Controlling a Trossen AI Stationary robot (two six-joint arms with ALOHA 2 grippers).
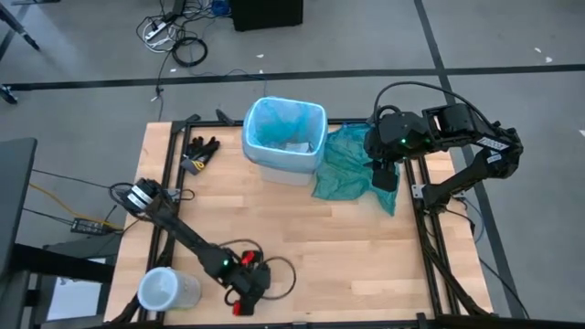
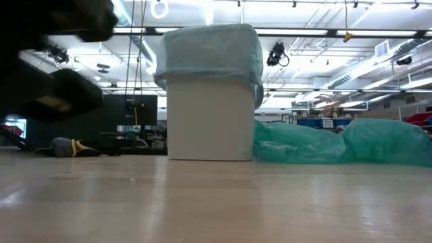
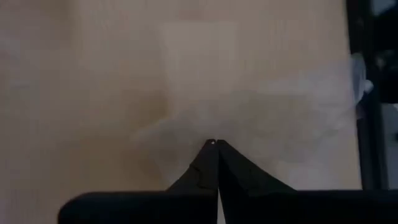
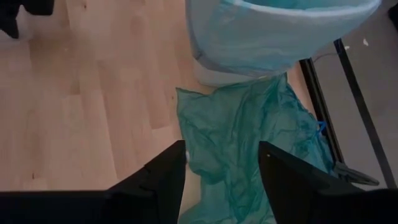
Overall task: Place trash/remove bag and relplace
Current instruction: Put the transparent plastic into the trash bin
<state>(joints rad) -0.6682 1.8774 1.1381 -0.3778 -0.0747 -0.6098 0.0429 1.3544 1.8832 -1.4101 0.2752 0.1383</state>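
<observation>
A white bin stands at the table's far middle, lined with the light blue bag, whose rim is folded over the bin's top. Inside lies a white scrap of trash. My left gripper is low at the near edge, shut, its tips on a pale translucent scrap that lies flat on the wood. My right gripper hangs open, high above a darker teal-green bag beside the bin. My left gripper comes down steeply from above, and its shut fingertips meet at the pale translucent scrap on the table. I cannot tell whether any of the scrap is caught between them. The scrap lies flat on the wood.
Black gloves lie left of the bin. A white plastic tub stands at the near left corner. The teal-green bag lies spread over the far right, up to the black frame rail. Bare wood fills the middle and near right.
</observation>
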